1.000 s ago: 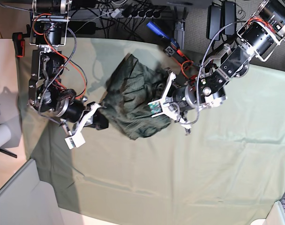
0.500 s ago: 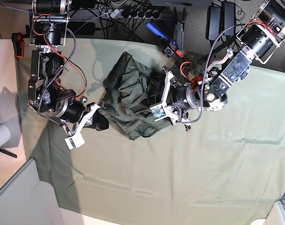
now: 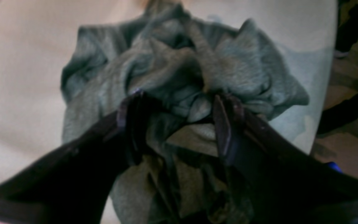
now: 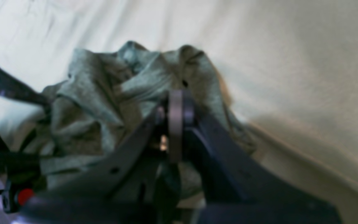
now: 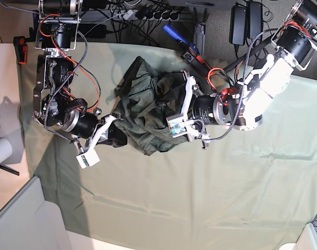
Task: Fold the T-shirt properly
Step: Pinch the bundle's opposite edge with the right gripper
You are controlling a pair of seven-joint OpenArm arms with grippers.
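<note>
Lifted up a little from the shirt since a second ago: left hand, then pinched shut, now spread wide. Shifted a little down and right too: right hand.

Covers the whole worktop: pale green sheet, smooth in most places, wrinkled near the shirt.

Lies bunched in a heap on the sheet, toward the back and middle: T-shirt, dark grey-green, full of folds and lumps. Not flat anywhere.

Reaches in from the right side of the base view: left arm, white and black. Sits at the right edge of the heap with both fingers apart, crumpled cloth bulging between them. Not squeezing the cloth.

Hangs at the left side of the base view: right arm, with red wires. Fingers pressed together, at the lower left edge of the heap. Cloth right around the tips; too blurry to tell if any is pinched.

Lies past the far edge of the sheet: tangle of black cables.
</note>
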